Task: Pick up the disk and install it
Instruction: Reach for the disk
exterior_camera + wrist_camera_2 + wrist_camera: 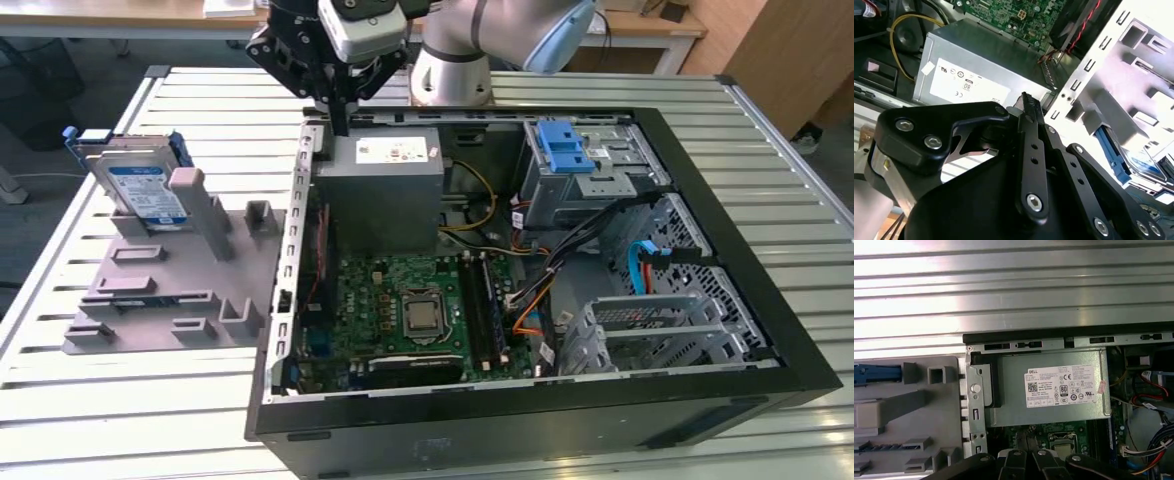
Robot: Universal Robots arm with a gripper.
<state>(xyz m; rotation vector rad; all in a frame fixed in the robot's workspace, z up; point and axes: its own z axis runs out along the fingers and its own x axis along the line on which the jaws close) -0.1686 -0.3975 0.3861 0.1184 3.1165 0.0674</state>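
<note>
Disk point(140, 190) stands on edge in a slot at the far end of a grey fixture point(160, 290), its blue-and-white label facing the camera and its blue rails along the sides. The fixture lies on the slatted metal table point(134, 400), on the exterior view's left of the open computer case point(534, 420). Nothing grips the disk, and it is well apart from the gripper. In the second wrist view the disk point(1141, 165) shows past the case wall, seated among the fixture's grey posts.

Nearest in the case lies the green motherboard point(400, 300), and a bare metal drive cage point(667, 330) sits on the exterior view's right of it. Farther back, the grey power supply point(380, 190) with its white sticker sits against the far left corner. A blue latch point(567, 150) tops the bay toward the far right.

Farthest of all, the gripper point(342, 128) hangs point-down just above the far edge of the power supply, at the case's far left corner. Its black fingers are pressed together and hold nothing. The second wrist view shows the gripper point(1027, 100) tapering to one closed tip over the power supply point(979, 65). The robot arm point(467, 50) rises behind the case's far wall.
</note>
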